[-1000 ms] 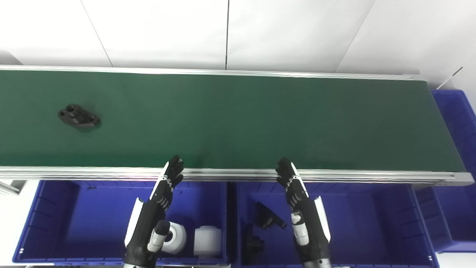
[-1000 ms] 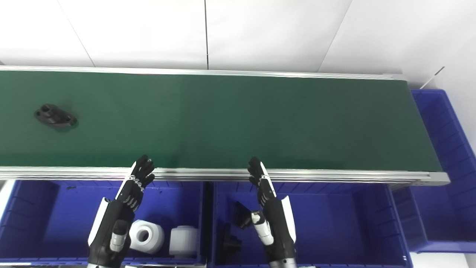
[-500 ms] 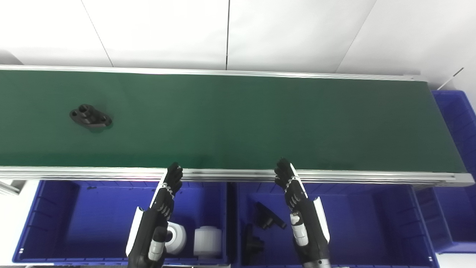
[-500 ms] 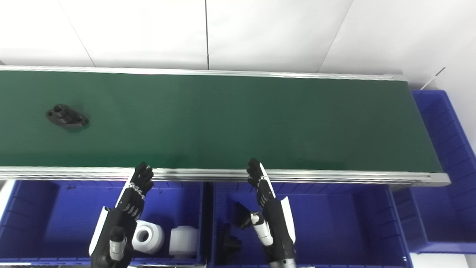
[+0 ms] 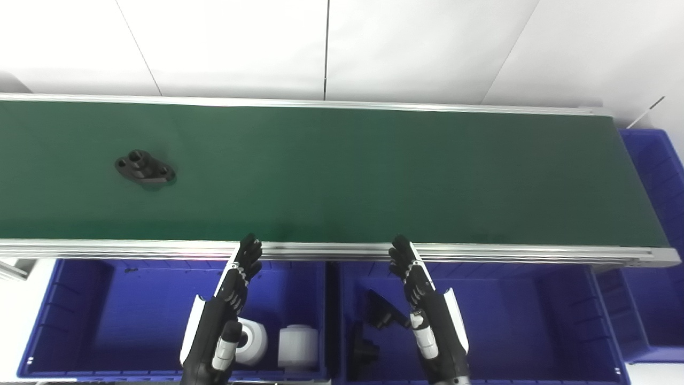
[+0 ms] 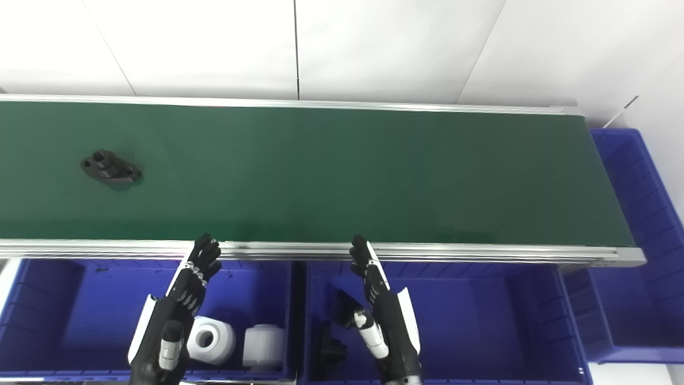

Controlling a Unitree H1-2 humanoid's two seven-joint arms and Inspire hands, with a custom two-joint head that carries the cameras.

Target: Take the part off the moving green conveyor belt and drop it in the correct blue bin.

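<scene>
A black flat part with holes (image 5: 145, 169) lies on the left of the green conveyor belt (image 5: 374, 171); it also shows in the right eye view (image 6: 111, 168). My left hand (image 5: 230, 299) is open and empty, its fingers stretched toward the belt's near rail, above the left blue bin (image 5: 107, 321). My right hand (image 5: 422, 299) is open and empty too, above the middle blue bin (image 5: 534, 321). Both hands are well to the right of the part and nearer than it.
The left bin holds two white cylindrical parts (image 5: 299, 346). The middle bin holds black parts (image 5: 382, 313). A third blue bin (image 5: 654, 171) stands past the belt's right end. An aluminium rail (image 5: 331, 250) edges the belt in front.
The black part has ridden the belt to the right. Both hands have drawn back a little toward me; the right hand has also shifted slightly left.
</scene>
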